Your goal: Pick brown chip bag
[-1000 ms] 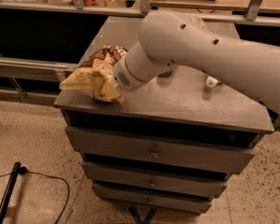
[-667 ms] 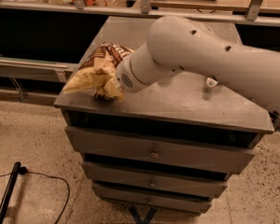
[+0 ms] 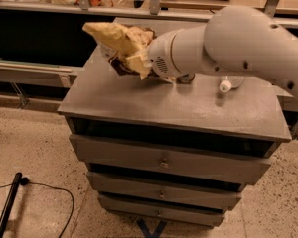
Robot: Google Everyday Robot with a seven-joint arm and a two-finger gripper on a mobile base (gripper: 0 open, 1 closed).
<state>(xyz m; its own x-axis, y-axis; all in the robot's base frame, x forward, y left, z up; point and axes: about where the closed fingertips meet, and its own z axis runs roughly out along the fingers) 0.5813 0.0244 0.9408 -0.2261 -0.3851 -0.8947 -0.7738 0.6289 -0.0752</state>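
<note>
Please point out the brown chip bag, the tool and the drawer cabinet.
brown chip bag (image 3: 116,38): camera view, pale yellow part.
tool (image 3: 143,63): camera view, at the arm's end, gripping the bag.
drawer cabinet (image 3: 139,100): camera view, bottle on top.

There was one brown chip bag (image 3: 116,37), up at 11 o'clock. One tool (image 3: 135,64) held it tight above the desk. There was one desk (image 3: 139,100) with three drawers (image 3: 163,161). One bottle (image 3: 227,84) was on it at 2 o'clock. One black cord (image 3: 49,190) lay at 8 o'clock.
</note>
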